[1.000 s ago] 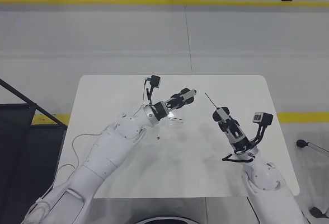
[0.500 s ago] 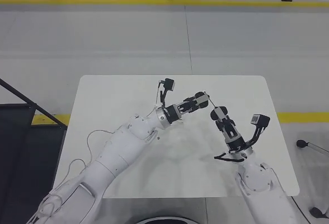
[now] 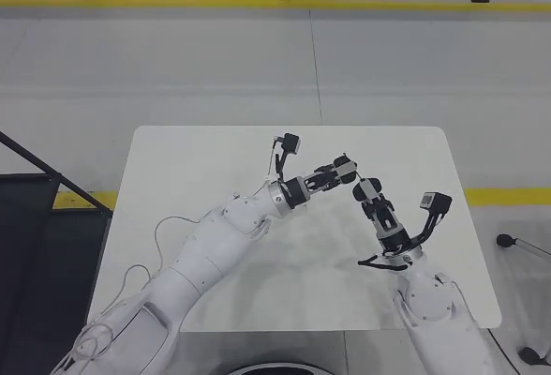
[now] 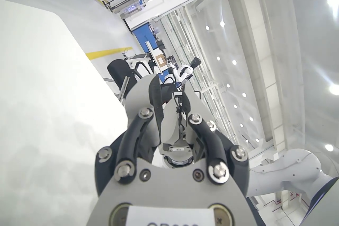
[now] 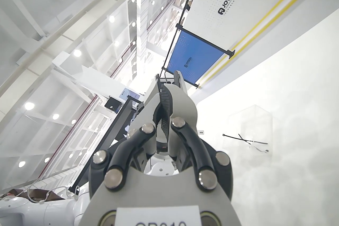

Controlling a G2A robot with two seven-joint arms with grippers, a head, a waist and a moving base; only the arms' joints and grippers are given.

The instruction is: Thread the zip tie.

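Both left gripper (image 3: 344,169) and right gripper (image 3: 363,188) hover inside table (image 3: 182,169) edges.

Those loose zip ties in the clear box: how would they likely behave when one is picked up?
The zip ties are thin black strips lying in the clear box, so probably very light and bendy, drooping past a pinch point. They cross one another, so lifting one may drag a neighbour. Flat on its floor, they may resist pinching.
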